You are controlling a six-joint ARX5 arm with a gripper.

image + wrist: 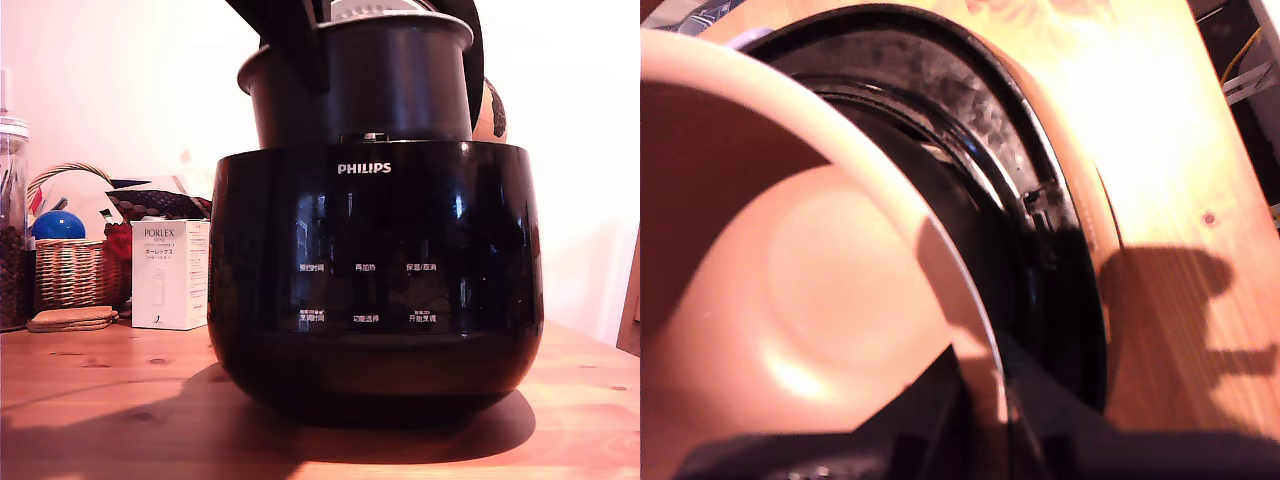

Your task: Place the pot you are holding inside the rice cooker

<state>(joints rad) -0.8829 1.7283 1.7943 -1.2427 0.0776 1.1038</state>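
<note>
The rice cooker (375, 290), glossy black with a white PHILIPS logo, stands in the middle of the wooden table (110, 410). The dark pot (370, 90) sticks up out of the cooker's opening; its lower part is below the cooker's rim and its flared rim looks slightly tilted. My gripper (303, 70) is shut on the pot's rim at the exterior view's left, one black finger outside the wall. In the wrist view the pot's inside (820, 280) fills the left of the frame, with my gripper (985, 410) clamped over its rim and the cooker's rim (1040, 180) just beyond. The cooker's lid is raised behind and mostly hidden.
At the exterior view's left stand a white PORLEX box (170, 275), a wicker basket (70, 270) with a blue ball (58, 225), cork coasters (72, 319) and a glass jar (12, 230). A brown round object (492, 112) sits behind the cooker at the right.
</note>
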